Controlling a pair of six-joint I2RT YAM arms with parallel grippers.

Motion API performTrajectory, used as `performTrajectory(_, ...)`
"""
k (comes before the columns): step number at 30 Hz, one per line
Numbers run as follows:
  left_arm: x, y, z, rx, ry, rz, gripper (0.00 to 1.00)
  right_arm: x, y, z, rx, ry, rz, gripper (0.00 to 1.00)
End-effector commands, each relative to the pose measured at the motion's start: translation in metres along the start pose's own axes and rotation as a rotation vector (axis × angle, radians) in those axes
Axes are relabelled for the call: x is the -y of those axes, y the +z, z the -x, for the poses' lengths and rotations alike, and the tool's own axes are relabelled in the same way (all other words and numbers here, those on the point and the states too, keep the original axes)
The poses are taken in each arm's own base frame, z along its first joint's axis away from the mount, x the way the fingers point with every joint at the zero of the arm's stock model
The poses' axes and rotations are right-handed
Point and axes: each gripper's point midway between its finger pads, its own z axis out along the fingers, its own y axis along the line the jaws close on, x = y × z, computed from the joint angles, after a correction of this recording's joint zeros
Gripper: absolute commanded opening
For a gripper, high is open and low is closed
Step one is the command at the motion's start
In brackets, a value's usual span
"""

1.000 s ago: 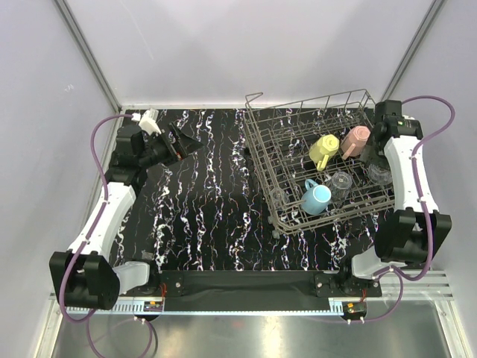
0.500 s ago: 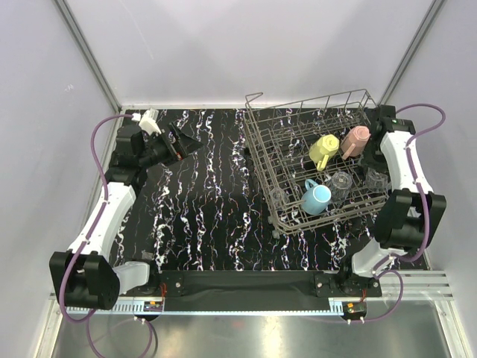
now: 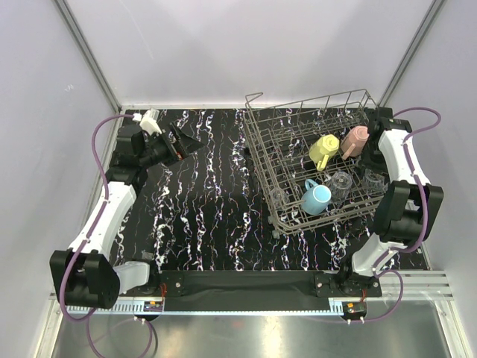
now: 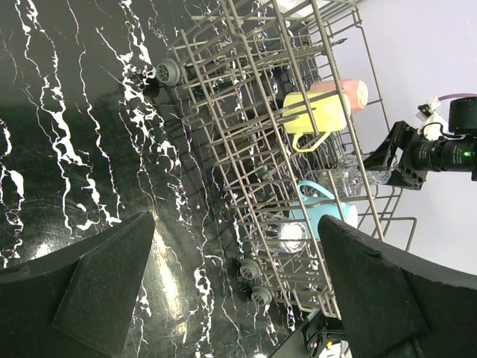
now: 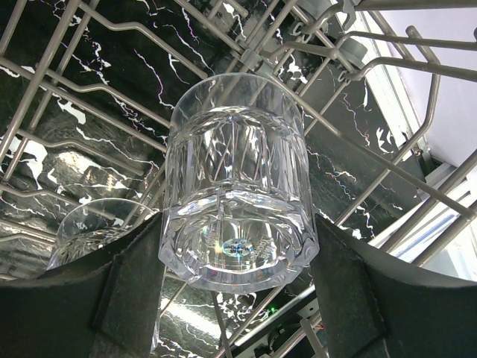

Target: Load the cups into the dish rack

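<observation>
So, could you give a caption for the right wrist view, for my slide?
Right pincer grips a clear glass among the wires of the dish rack.

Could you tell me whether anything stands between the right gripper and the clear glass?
Nothing visible does: the clear glass sits directly between the fingers of the right gripper, base toward the camera, among the wires of the dish rack.

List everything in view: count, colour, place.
dish rack: one, grey wire, right side of the table
yellow mug: one, in the rack, far part
pink mug: one, in the rack, right of the yellow mug
blue mug: one, in the rack, near part
glasses: three seen, clear, in the rack
table: one, black with white veins
left fingers: open, over the table
right fingers: either side of one glass
</observation>
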Motion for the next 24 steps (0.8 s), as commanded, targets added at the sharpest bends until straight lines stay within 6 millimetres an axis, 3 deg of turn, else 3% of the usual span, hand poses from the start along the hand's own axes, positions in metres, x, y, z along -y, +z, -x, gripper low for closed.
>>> performTrajectory(1, 0.011, 0.002, 0.008, 0.021, 0.029, -0.048, 0.99, 0.003, 0.0, 0.005, 0.014, 0.014, -0.01, 0.6)
performTrajectory(6, 0.011, 0.002, 0.006, 0.017, 0.027, -0.05, 0.99, 0.008, -0.002, 0.002, 0.006, 0.001, -0.026, 0.73)
performTrajectory(11, 0.012, 0.003, 0.005, 0.015, 0.03, -0.052, 0.99, 0.013, -0.007, 0.003, 0.024, 0.008, -0.039, 0.95)
performTrajectory(17, 0.012, 0.003, 0.003, 0.01, 0.032, -0.05, 0.99, 0.012, -0.013, 0.001, 0.034, 0.017, -0.007, 1.0)
performTrajectory(24, 0.016, 0.003, 0.002, 0.01, 0.037, -0.059, 0.99, 0.005, -0.045, 0.003, 0.122, 0.05, 0.143, 1.0)
